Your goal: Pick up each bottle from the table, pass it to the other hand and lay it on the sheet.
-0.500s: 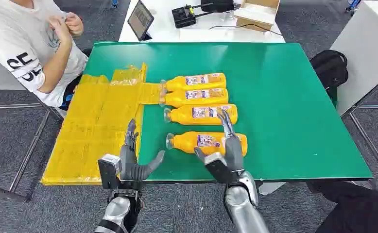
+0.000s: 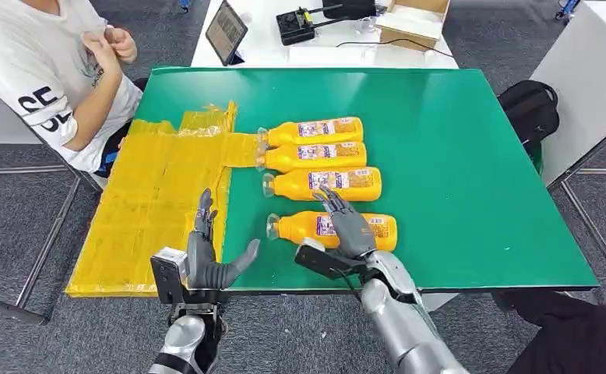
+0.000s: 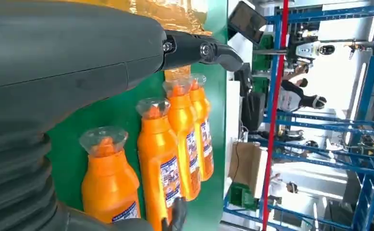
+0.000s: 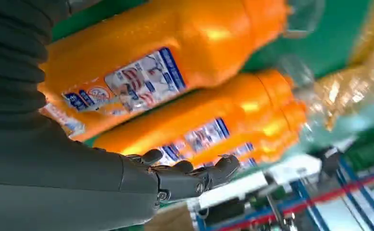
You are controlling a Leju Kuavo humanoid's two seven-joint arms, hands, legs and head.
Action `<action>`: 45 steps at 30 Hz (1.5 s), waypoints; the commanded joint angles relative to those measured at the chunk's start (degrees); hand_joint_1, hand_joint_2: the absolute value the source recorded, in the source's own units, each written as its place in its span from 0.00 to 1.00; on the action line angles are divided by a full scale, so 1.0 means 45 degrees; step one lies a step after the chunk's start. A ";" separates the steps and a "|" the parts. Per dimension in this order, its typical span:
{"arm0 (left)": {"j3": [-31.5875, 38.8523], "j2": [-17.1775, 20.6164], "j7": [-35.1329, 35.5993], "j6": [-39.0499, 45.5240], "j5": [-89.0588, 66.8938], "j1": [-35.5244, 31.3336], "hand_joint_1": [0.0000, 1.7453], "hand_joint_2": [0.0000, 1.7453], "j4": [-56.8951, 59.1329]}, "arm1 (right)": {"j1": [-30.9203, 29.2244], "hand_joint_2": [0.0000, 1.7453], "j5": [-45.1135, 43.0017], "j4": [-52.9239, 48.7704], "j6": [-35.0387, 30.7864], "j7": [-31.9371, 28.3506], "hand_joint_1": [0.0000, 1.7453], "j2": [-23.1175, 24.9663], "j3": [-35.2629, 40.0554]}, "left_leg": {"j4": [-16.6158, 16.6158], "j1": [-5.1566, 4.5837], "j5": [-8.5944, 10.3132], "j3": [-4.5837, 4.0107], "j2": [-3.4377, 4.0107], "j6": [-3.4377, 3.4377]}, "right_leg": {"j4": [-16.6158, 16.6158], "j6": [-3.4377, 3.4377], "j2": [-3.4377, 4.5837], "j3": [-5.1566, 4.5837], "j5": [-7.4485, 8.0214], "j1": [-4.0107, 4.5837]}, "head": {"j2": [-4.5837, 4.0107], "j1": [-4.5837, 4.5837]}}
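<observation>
Both hands' fingers spread: right hand (image 2: pixel 345 228) over nearest bottle (image 2: pixel 332 229).

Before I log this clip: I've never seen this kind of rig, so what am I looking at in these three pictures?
A humanoid robot films itself. The wide picture is its head camera, looking down on a green table. The other two come from cameras at its wrists, turned sideways. On the table lie four orange bottles in a row, caps toward a yellow sheet at the left. The right hand reaches over the nearest bottle, fingers spread above it, not yet gripping. The left hand waits open at the table's near edge, holding nothing. A person in a white shirt sits at the far left corner.
</observation>
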 commanded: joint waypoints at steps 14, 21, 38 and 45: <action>0.0485 -0.0364 0.0048 -0.0127 -0.0060 -0.0450 0.00 1.00 0.0820 | -0.2335 1.00 0.0102 0.4350 0.1146 0.0859 0.00 -0.1654 0.1005 | -0.0010 -0.0003 -0.0014 0.0072 -0.0016 0.0020 | -0.0019 -0.0032 -0.0031 0.0079 -0.0018 0.0007 | 0.0000 0.0000; 0.0778 -0.0362 0.0048 -0.0040 0.0012 -0.0250 0.00 1.00 0.0653 | -0.2023 1.00 -0.0143 0.3890 0.1160 0.1124 0.00 -0.2064 0.0919 | -0.0009 0.0000 -0.0016 0.0094 -0.0043 0.0027 | -0.0029 -0.0030 -0.0052 0.0114 -0.0024 0.0010 | 0.0000 0.0000; 0.0669 -0.0364 0.0048 -0.0016 0.0126 -0.0205 0.00 1.00 0.0800 | -0.1679 1.00 0.0051 0.4003 0.1957 0.1572 0.18 -0.2759 0.1443 | -0.0013 -0.0004 -0.0004 0.0134 -0.0049 0.0021 | -0.0040 -0.0022 -0.0054 0.0153 -0.0014 0.0005 | 0.0000 -0.0005; 0.0646 -0.0364 0.0048 -0.0009 0.0240 -0.0197 0.00 1.00 0.0852 | -0.1533 1.00 0.0009 0.3761 0.2284 0.1517 1.00 -0.3238 0.1608 | -0.0010 -0.0002 -0.0004 0.0168 -0.0055 0.0019 | -0.0045 -0.0019 -0.0057 0.0187 -0.0014 0.0006 | 0.0000 -0.0005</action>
